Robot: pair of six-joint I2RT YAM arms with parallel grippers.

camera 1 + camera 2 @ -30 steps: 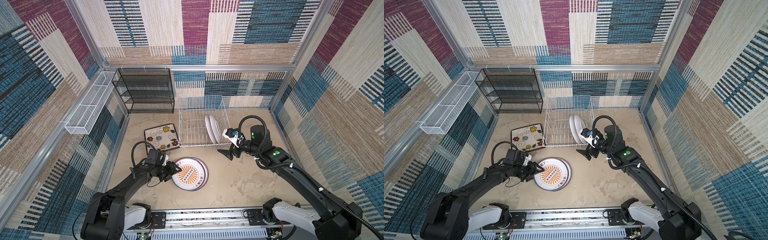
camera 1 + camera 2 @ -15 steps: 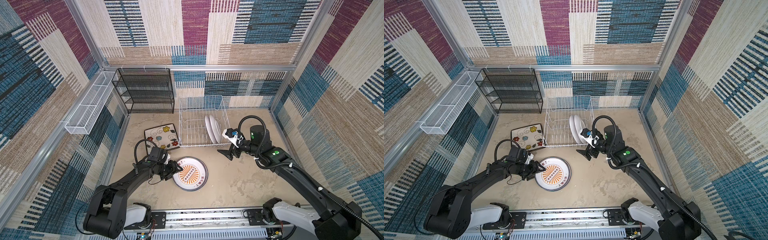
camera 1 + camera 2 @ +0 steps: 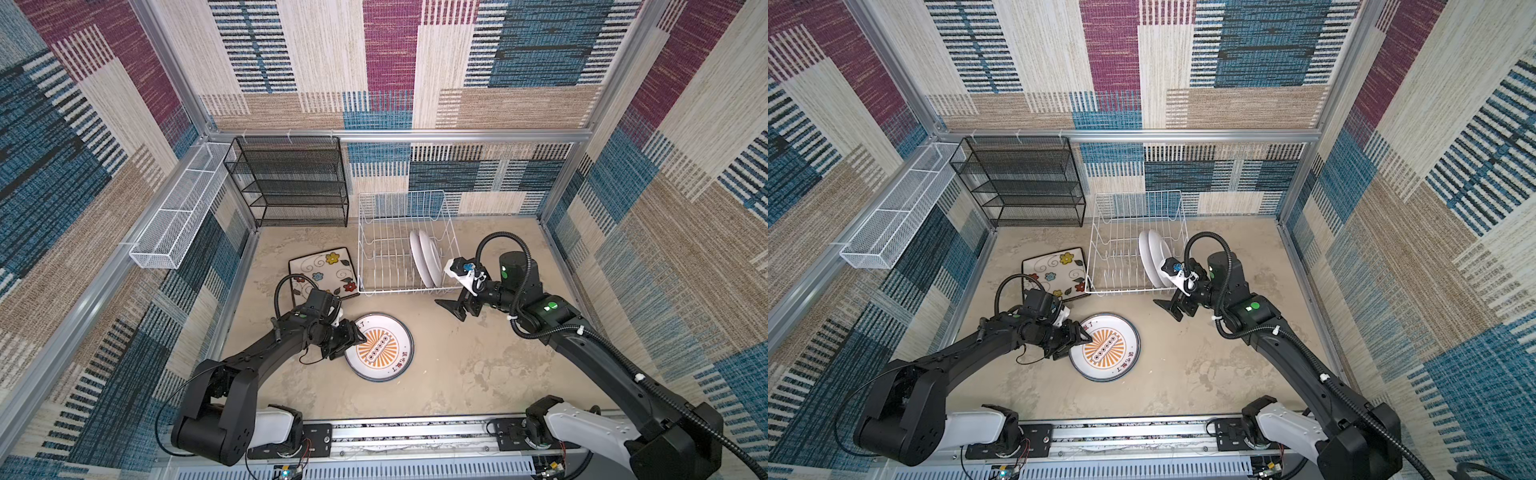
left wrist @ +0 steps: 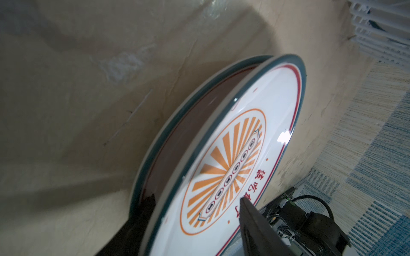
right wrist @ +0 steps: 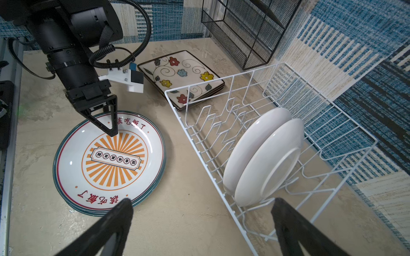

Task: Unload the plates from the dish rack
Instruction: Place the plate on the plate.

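My left end effector [image 3: 357, 334] sits low over the stack of round sunburst plates [image 3: 380, 351] on the counter [image 3: 457, 365], at the edge of the stack nearest its own arm. In its wrist view one finger is tucked under the rim of the top plate [image 4: 244, 133] and the other rides above the plate's face, so the rim lies between them. That rim stands a little off the plate beneath, and I cannot tell whether the fingers pinch it or stand loose. Just beyond this end effector lies a stack of square flowered plates [image 3: 322, 270]. My right end effector [image 3: 455, 309] hangs with fingers spread wide and nothing between them, just off the front right corner of the dish rack [image 3: 399, 291]. Two white-backed round plates [image 3: 424, 257] stand on edge in the rack right ahead of it.
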